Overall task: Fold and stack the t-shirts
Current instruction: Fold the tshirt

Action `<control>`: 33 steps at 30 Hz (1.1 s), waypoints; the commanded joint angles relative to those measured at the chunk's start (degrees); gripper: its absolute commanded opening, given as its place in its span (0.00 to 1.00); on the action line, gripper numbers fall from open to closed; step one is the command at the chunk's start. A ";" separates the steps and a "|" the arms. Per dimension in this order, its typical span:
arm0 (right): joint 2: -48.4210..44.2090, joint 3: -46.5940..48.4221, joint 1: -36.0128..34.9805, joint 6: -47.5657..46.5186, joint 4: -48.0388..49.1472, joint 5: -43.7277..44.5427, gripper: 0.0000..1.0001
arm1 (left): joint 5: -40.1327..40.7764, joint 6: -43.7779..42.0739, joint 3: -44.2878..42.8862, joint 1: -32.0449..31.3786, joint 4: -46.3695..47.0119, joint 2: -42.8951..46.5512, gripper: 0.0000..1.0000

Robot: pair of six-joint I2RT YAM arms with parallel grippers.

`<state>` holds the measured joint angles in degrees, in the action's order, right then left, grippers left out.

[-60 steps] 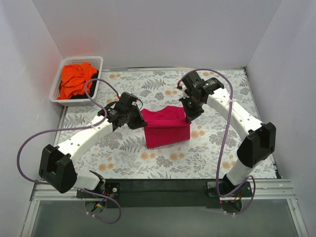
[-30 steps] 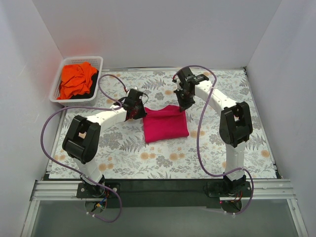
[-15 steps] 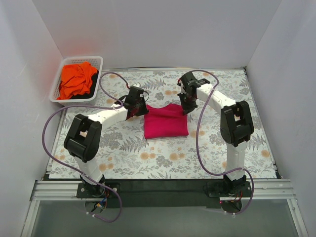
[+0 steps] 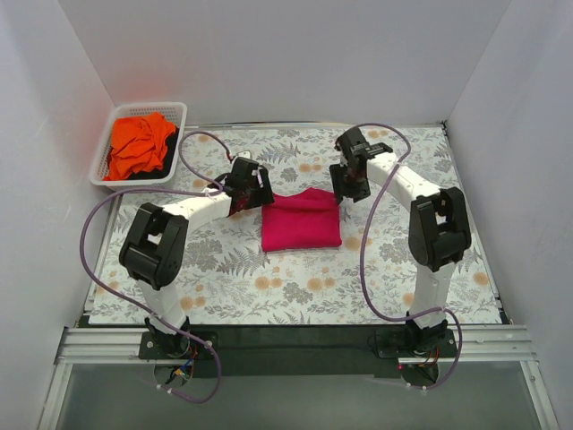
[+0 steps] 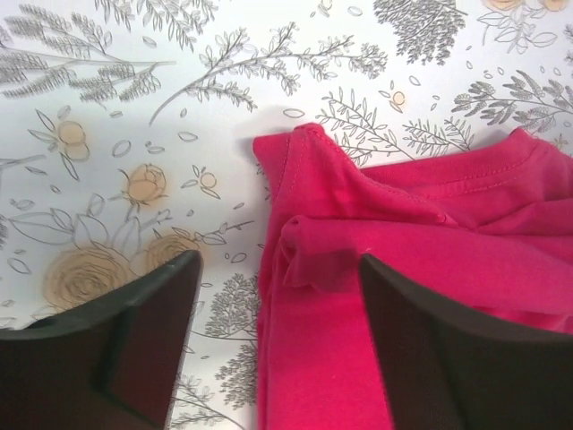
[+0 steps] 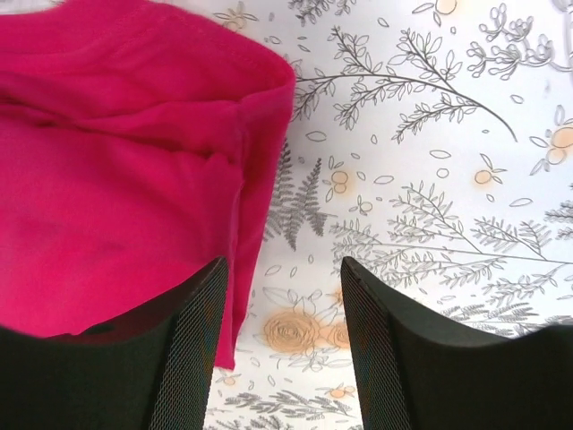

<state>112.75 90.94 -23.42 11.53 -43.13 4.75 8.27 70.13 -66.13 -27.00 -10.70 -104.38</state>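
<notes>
A magenta-pink t-shirt (image 4: 301,220) lies folded into a small rectangle on the floral table. My left gripper (image 4: 253,192) hovers at its far left corner, jaws open, with the cloth's edge (image 5: 295,269) lying loose between them. My right gripper (image 4: 351,186) stands at the far right corner, open, the shirt's edge (image 6: 255,179) just left of the gap and bare table between the fingers. An orange t-shirt (image 4: 139,145) lies crumpled in the white basket (image 4: 175,112) at the far left.
The floral cloth (image 4: 295,287) covers the table. White walls close in the left, back and right sides. Purple cables loop off both arms over the table.
Both grippers have opened and let go of the pink shirt's far corners. The shirt now lies flat and folded. The right gripper has drawn slightly toward the far side.
</notes>
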 commanded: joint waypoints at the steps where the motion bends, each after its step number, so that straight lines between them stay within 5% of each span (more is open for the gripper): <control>1: -8.85 -1.46 -1.18 -2.29 4.71 -1.67 0.52 | 1.57 -0.52 -0.67 -0.24 1.21 6.63 0.74; 6: -14.31 -8.22 -2.68 -3.88 13.06 -19.41 0.50 | 4.03 0.35 3.72 -4.62 0.94 13.83 0.77; 14: -4.75 -7.10 -2.95 -5.28 17.30 -37.87 0.40 | -0.27 4.49 10.14 -8.33 0.15 13.68 0.56; 20: 2.54 -4.02 -2.42 -6.87 17.21 -38.77 0.40 | -3.61 4.94 10.93 -9.29 0.07 9.65 0.52; 26: 8.27 3.36 2.32 -5.73 17.56 -30.70 0.40 | -4.76 5.46 11.11 -9.29 -1.78 6.03 0.49; 33: 5.30 3.64 9.18 2.52 24.32 -30.49 0.41 | -2.48 4.93 8.48 -9.21 -2.57 7.69 0.56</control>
<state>121.80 94.15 -16.32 10.15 -23.14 -25.10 4.03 75.44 -55.70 -36.14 -11.25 -98.78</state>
